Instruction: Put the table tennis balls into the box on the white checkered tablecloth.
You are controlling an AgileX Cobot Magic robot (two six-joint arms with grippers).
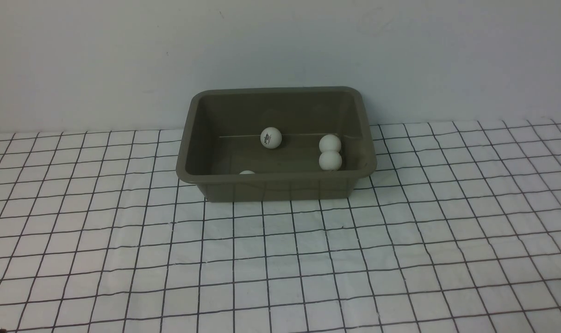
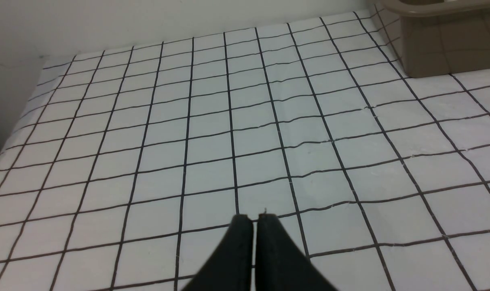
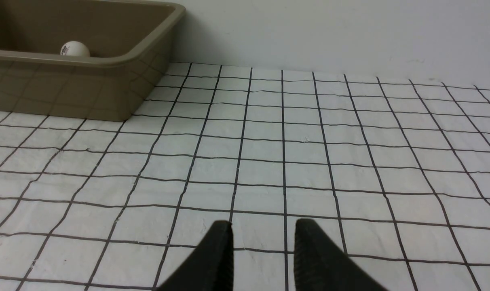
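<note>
1. Already, all four balls sit in the box (image 1: 276,182): one with a dark logo (image 1: 271,137) by the far wall, two touching each other (image 1: 330,143) (image 1: 330,160) toward my right, and a fourth (image 1: 246,172) barely showing above the near rim.
2. Nowhere on the cloth (image 1: 280,259) do I see a ball, so I judge the task done.
3. My left gripper (image 2: 255,218) has its fingers pressed together and empty, low over bare cloth.
4. My right gripper (image 3: 263,230) stands partly spread, with nothing between its fingers.
5. Were I to handle a ball, I'd expect it to be very light, hollow, smooth and ready to roll or squirt out.
6. I would pinch it across its widest middle, gently, since a hard squeeze could dent it.
</note>
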